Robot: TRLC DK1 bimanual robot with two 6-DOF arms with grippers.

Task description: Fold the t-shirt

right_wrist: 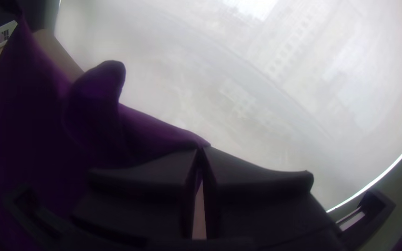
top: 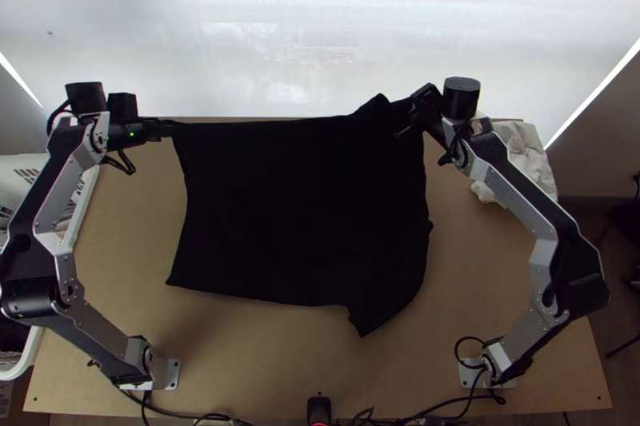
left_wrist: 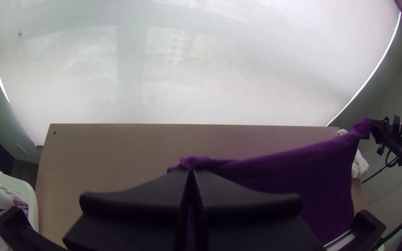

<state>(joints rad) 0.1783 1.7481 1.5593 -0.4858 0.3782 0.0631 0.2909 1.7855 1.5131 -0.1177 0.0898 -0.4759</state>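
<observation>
Now the left hand (left_wrist: 190, 172) and right hand (right_wrist: 202, 150) pinch the t-shirt (top: 304, 202) along its upper edge, mid-frame from above. Looks like spreading time; next, both should lay it flat together.

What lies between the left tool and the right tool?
The shirt. In the top view its far edge runs fairly straight from the left tool, then rises in a small peak just before the right tool.
</observation>
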